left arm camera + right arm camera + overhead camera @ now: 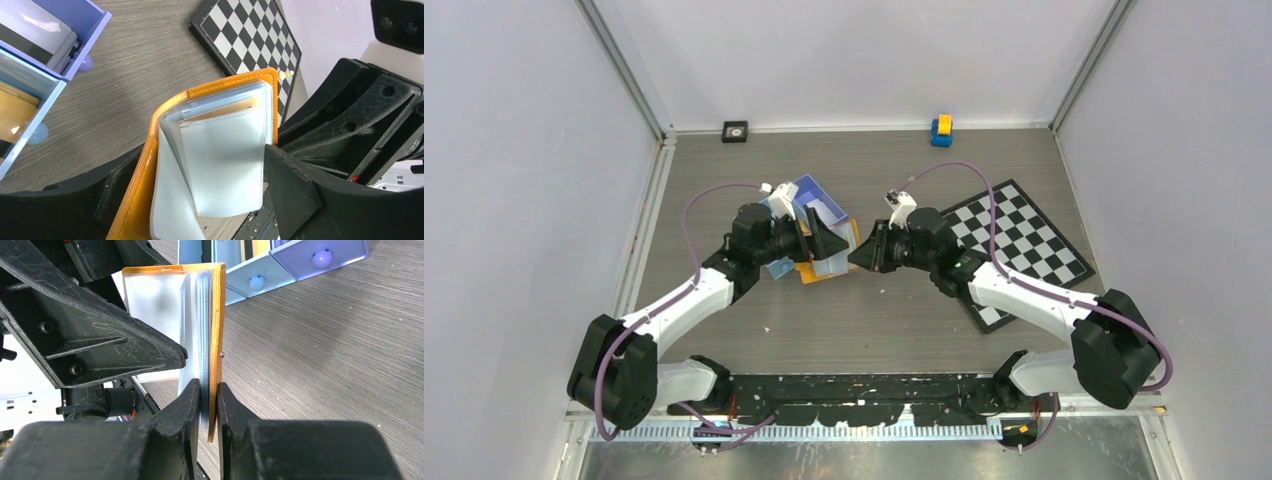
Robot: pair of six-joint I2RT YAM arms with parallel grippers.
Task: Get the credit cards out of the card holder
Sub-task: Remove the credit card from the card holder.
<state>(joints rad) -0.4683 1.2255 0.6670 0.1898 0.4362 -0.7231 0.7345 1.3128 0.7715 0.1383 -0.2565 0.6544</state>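
No text, label, brand or number is showing clearly enough to be read in any of the 3 views. The card holder (220, 155) is showing only a plain orange cover and pale sleeves, and the chessboard (250, 30) is showing only unmarked squares.

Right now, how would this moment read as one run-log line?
right hand: shut on card holder edge | left hand: open, straddling its clear sleeves | holder: spread open
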